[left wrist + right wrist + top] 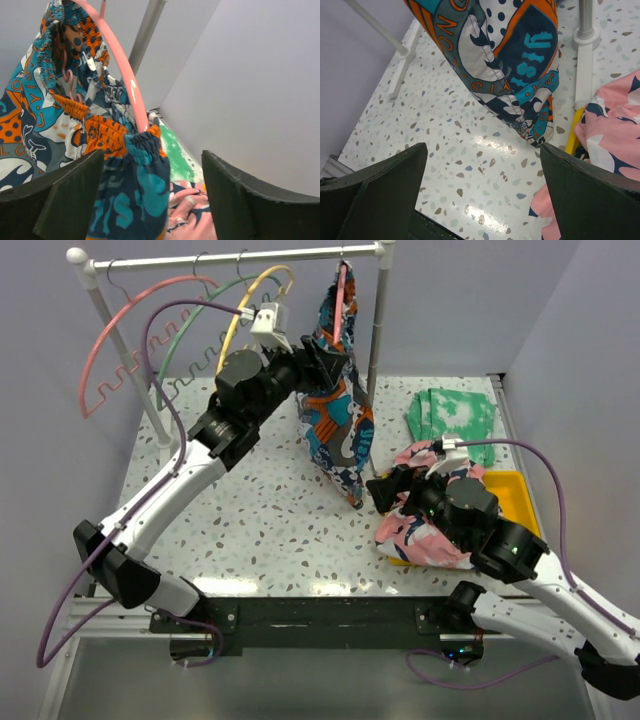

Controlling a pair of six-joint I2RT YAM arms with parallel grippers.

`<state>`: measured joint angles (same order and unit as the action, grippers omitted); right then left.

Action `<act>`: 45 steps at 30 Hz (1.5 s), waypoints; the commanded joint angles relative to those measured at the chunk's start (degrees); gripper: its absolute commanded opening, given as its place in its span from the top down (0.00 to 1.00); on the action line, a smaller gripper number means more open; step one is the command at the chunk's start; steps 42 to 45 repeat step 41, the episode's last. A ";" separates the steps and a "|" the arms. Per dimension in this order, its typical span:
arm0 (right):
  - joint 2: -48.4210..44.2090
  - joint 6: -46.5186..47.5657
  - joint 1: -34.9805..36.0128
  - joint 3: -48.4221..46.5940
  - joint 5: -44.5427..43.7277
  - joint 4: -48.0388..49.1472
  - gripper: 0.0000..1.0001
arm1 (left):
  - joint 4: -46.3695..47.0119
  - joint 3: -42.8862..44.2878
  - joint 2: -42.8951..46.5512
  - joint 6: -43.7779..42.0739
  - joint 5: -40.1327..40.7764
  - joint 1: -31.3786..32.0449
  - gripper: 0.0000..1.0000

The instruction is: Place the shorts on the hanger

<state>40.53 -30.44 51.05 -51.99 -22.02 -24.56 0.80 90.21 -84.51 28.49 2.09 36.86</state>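
The shorts (335, 430) hang from the hanger (342, 295), which hooks over the rail (230, 257) near its right post; the elastic waistband is bunched over the pink arch, as the left wrist view shows. Their lower tip drops close to the surface (270, 520); whether it touches is unclear. The left gripper (322, 358) is at the waistband with its jaws apart; cloth lies between them, unclamped. The right gripper (385, 490) is wide open and holds nothing, well above the surface just beside the pink floral garment (425, 530). A second coral hanger (120, 330), a green hanger (200, 320) and a yellow hanger (245, 305) hang further left on the rail.
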 commanded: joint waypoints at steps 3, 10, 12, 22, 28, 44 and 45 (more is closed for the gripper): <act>1.13 -0.85 -0.07 1.27 -5.65 -1.02 0.01 | -5.27 -2.75 7.59 -3.79 -6.91 -0.12 0.03; 0.34 -1.64 0.02 4.34 -9.08 0.65 0.01 | -17.47 -5.84 13.05 -10.38 -4.12 5.93 0.00; 0.34 -2.08 0.02 4.79 -9.44 0.56 0.01 | -19.51 -8.11 14.97 -11.17 1.65 9.96 0.00; -0.63 -7.79 0.02 10.50 -9.62 -1.01 0.01 | -20.94 -32.80 28.08 -4.42 10.22 14.20 0.00; -1.50 -10.69 -0.07 10.94 -12.34 -6.19 0.01 | -17.50 -45.47 29.84 0.60 12.06 14.29 0.00; 0.06 -12.10 0.02 3.92 -15.77 -16.13 0.01 | -15.65 -50.58 31.43 4.20 14.45 14.38 0.00; 0.06 -12.10 0.02 3.92 -15.77 -16.13 0.01 | -15.65 -50.58 31.43 4.20 14.45 14.38 0.00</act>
